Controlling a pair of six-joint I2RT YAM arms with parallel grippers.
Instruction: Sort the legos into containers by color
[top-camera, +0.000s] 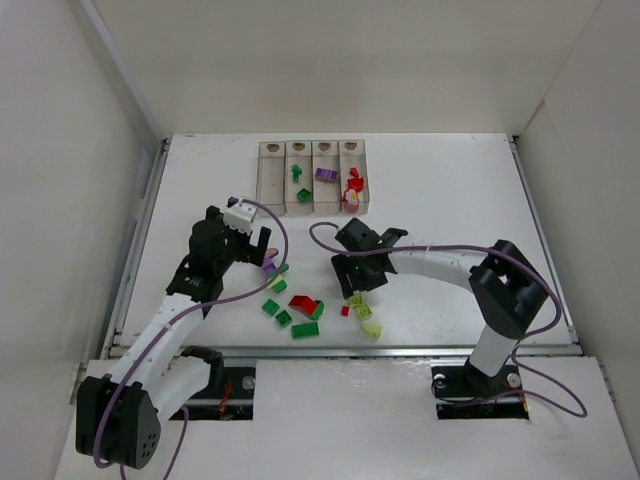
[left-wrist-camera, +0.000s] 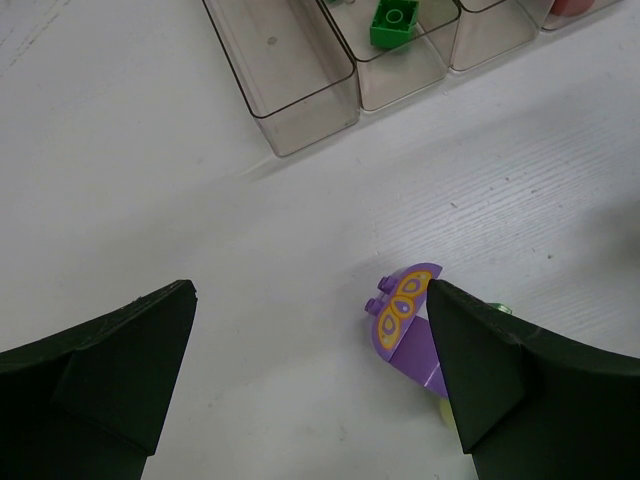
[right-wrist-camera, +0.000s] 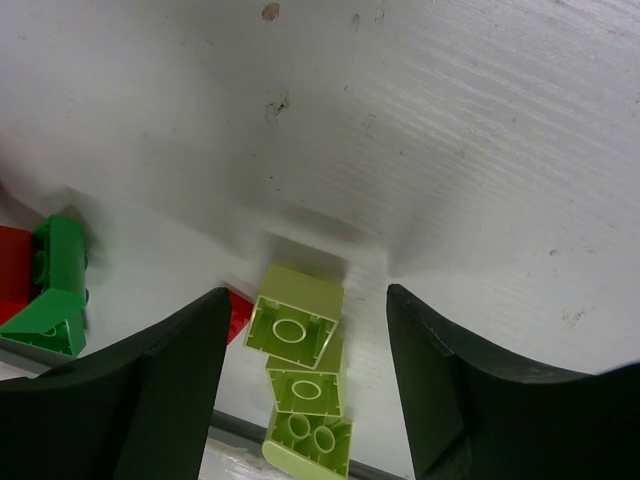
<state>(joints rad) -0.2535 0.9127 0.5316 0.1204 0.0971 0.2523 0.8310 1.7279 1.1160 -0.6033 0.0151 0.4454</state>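
Row of four clear containers (top-camera: 271, 176) joined side by side on far part of counter (top-camera: 450, 200); dark green bricks (top-camera: 297, 172) in second box from left, purple brick (top-camera: 324, 174) in third, red bricks (top-camera: 354, 185) in fourth. Loose legos (top-camera: 305, 330) clustered on near part of counter between both arms: dark green, red, yellow-green, purple.

Left end effector (left-wrist-camera: 310, 300) spread wide, low over counter, pinching nothing; purple arched piece (left-wrist-camera: 405, 318) with yellow pattern lying on its side, partly hidden behind one finger (left-wrist-camera: 480, 370); near ends of containers just beyond.

Right end effector (right-wrist-camera: 307, 295) likewise spread, straddling yellow-green brick (right-wrist-camera: 293, 322) lying hollow side up; gaps on both sides, no pinch; two more yellow-green bricks (right-wrist-camera: 305, 385) right on its near side, touching in a line; dark green brick (right-wrist-camera: 55, 285) and red pieces (right-wrist-camera: 235, 312) off to one side.
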